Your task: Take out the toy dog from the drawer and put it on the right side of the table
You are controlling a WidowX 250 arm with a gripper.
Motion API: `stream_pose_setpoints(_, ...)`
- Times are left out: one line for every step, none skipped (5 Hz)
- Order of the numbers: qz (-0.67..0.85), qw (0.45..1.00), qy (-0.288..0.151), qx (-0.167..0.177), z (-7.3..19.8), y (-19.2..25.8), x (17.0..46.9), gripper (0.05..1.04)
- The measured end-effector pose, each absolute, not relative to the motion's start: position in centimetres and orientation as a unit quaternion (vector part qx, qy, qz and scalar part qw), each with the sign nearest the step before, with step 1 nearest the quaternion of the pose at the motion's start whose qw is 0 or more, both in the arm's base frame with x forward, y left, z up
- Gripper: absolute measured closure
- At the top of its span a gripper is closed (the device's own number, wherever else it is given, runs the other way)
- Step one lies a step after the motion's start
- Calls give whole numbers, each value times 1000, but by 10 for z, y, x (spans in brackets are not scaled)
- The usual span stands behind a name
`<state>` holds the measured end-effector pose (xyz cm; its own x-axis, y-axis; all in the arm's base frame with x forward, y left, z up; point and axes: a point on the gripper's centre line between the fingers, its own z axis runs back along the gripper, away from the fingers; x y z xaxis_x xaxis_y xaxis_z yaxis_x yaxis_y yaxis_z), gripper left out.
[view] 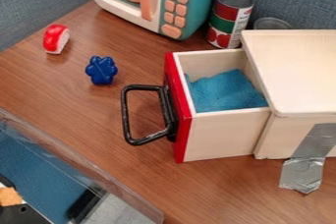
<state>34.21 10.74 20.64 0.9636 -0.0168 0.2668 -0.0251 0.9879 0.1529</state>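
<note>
How the pincer stands, spread, pressed together or pinching something, you cannot tell. Nor can you be sure where the toy dog is: the small, lumpy dark blue toy (101,70) on the brown table (85,115), just left of the drawer's black handle (125,115), is shaped like a flower, not a dog. Your drawer (223,137) is pulled out of the pale wooden box (298,70), red front (178,115) facing left, with a rumpled blue cloth (226,90) inside. Silver tape (302,174) runs from the box's near side down onto the tabletop. Behind the drawer you have a labelled can (230,19), a second can (271,23) behind the box, and the teal and white toy microwave (200,12). A red and white toy (56,39) lies farther left, and a clear-walled bin (82,163) takes the lower left corner.
</note>
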Motion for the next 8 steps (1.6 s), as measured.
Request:
stream_pose_setpoints(42, 989, -105, 99, 186, 157, 362, 956)
stream_pose_setpoints(52, 991, -63, 105, 151, 181, 370, 956)
stream_pose_setpoints(44, 991, -34, 120, 129, 187, 365, 956)
stream_pose_setpoints(23, 992, -1, 122, 101, 184, 350, 957)
stream_pose_setpoints(5, 991, 23, 131, 79, 180, 337, 955)
stream_pose_setpoints(-10, 989, 30, 141, 71, 175, 335, 915)
stream_pose_setpoints(-17, 989, 37, 140, 74, 175, 334, 673)
stream_pose_setpoints(-18, 990, 12, 137, 107, 175, 338, 364)
